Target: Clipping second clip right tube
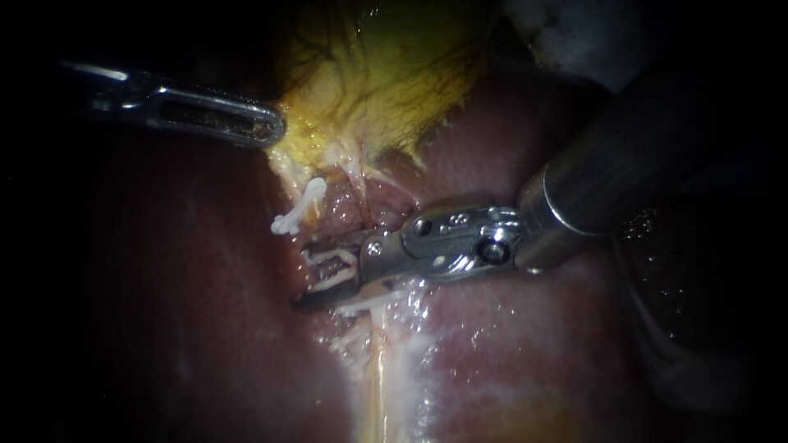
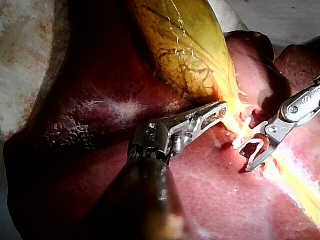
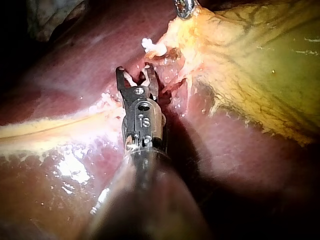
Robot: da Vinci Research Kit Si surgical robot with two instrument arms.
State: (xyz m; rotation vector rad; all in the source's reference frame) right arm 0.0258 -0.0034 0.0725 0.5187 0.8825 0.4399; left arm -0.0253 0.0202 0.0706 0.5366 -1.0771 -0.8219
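– 3 clips show, all white. Which holds what?
– 1, the placed clip (image 1: 300, 205), is shut across pale tissue just below the gallbladder (image 1: 386, 74); the tube under it cannot be made out. Another, the loaded clip (image 1: 332, 271), sits inside the jaws of the right instrument (image 1: 302, 275); the third lies across the tissue just under them.
– How wide do those jaws stand?
– Wide apart, in a V, yet both press on the loaded clip, 1 leg lying along each jaw, so they grip it from 2 sides. The clip itself is open.
– And where is it against the tissue?
– Just beside the placed clip, on the side away from the gallbladder. It lies over the liver (image 1: 164, 312), at the pale strands (image 1: 353, 176) that run down from the gallbladder. Whether a tube lies between its legs cannot be told.
– The left instrument (image 1: 267, 127)?
– Its jaws lie together on the gallbladder's lower edge, pinching the yellow wall, apart from the right instrument's tip.
– Do the 2 instruments touch?
– No; the placed clip lies between them.
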